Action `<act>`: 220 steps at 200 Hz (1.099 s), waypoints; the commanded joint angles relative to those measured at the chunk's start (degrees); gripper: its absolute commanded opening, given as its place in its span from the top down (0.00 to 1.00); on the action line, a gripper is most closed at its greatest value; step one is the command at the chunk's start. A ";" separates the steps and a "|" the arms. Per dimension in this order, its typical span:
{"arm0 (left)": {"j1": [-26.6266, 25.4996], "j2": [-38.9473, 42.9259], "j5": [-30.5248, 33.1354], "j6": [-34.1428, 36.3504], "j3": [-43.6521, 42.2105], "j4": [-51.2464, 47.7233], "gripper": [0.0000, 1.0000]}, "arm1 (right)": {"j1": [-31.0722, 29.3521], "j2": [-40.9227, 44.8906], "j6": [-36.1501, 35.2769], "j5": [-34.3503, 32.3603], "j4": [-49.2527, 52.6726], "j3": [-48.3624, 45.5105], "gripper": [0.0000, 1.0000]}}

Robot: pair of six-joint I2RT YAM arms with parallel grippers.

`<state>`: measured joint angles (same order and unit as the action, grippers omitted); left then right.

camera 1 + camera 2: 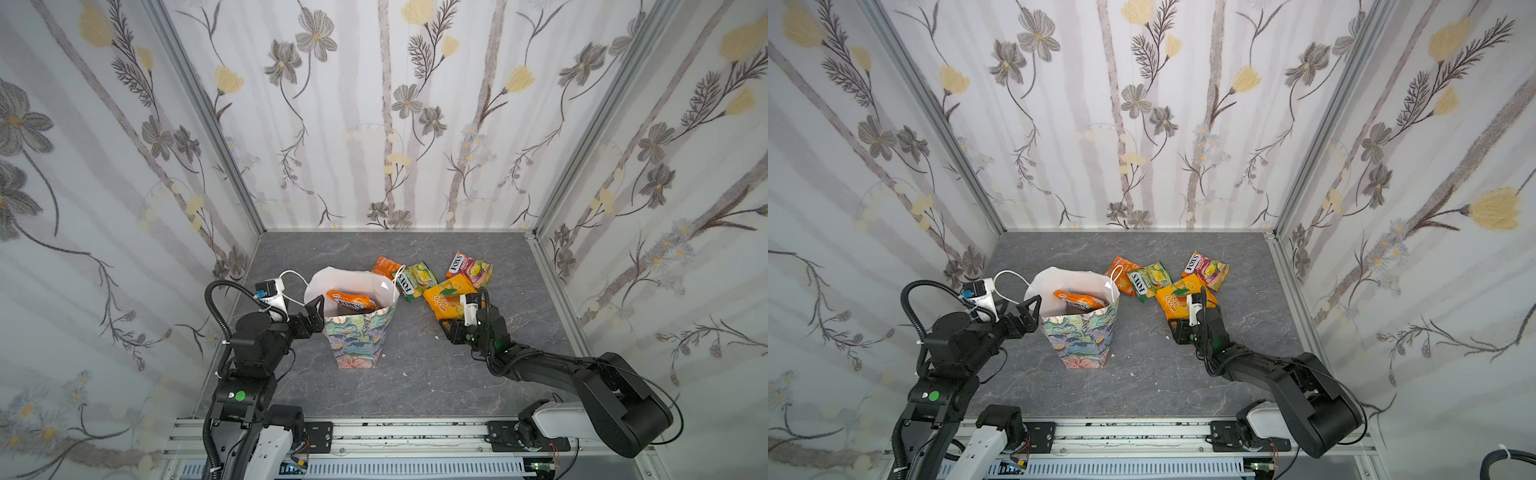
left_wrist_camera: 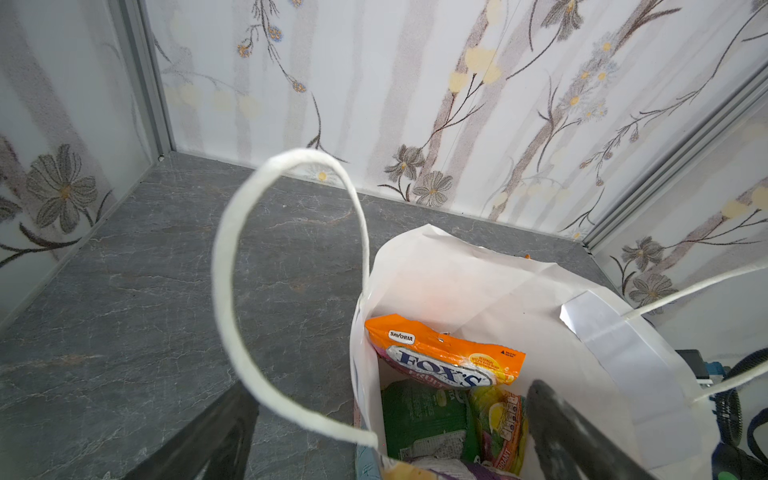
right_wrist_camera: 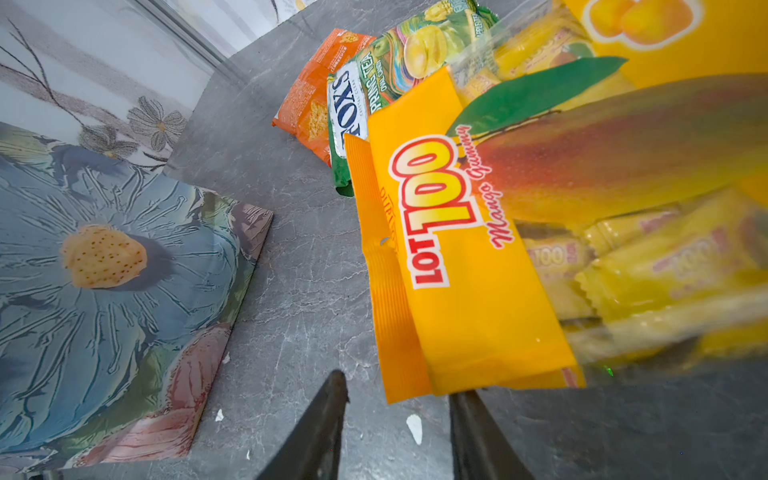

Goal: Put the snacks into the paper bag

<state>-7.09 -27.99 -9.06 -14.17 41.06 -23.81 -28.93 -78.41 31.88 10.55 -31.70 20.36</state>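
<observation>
- Snacks (image 1: 351,301): several lie inside the upright bag (image 1: 359,340), nearest.
- Left gripper (image 2: 390,395) straddles its rim, jaws spread wide, likely propping the mouth.
- Right gripper (image 3: 399,399) meets the mango packet (image 1: 446,297) edge; grip unclear.
- Three packets (image 1: 469,268) wait farther back.

Bare table (image 1: 415,365) lies open between the paper bag (image 1: 361,336) and the clustered snacks (image 1: 419,280)

I see tall floral-print paper bag (image 3: 104,270): outside embossed, rough like brushwork, inside matt white. White cord handle (image 2: 226,291) fuzzy. Orange FOX'S packet (image 2: 444,357) crinkly, shiny. Yellow-orange LOT 100 plastic packet (image 3: 478,291) glossy, partly clear. Grey marble-look tabletop (image 3: 299,291) smooth, matt, I judge.
</observation>
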 commanded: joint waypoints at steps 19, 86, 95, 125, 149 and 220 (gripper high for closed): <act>0.05 0.04 -0.02 -0.54 -0.07 1.84 0.01 | -0.24 -3.51 0.92 -0.65 -3.24 1.27 0.62; 0.06 0.03 0.19 -0.53 -0.10 1.76 0.01 | -0.24 -8.66 2.50 -0.55 -7.40 4.75 0.76; 0.06 0.04 0.23 -0.55 -0.11 1.75 0.01 | -0.23 -9.10 2.59 -0.92 -7.28 5.23 0.83; 0.06 0.13 0.25 -0.51 -0.10 1.75 0.01 | -0.19 -9.48 2.05 -1.40 -6.53 5.98 1.00; 0.06 0.05 0.35 -0.50 -0.10 1.75 0.01 | -0.23 -8.50 1.20 -1.91 -5.17 6.09 1.00; 0.06 0.21 0.45 -0.50 -0.11 1.75 0.01 | -0.98 3.14 -2.77 -4.92 0.11 5.32 1.00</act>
<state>-7.09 -27.88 -8.99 -14.17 41.04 -23.81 -29.21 -79.29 32.03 7.44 -30.85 26.00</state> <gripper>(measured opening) 0.993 0.050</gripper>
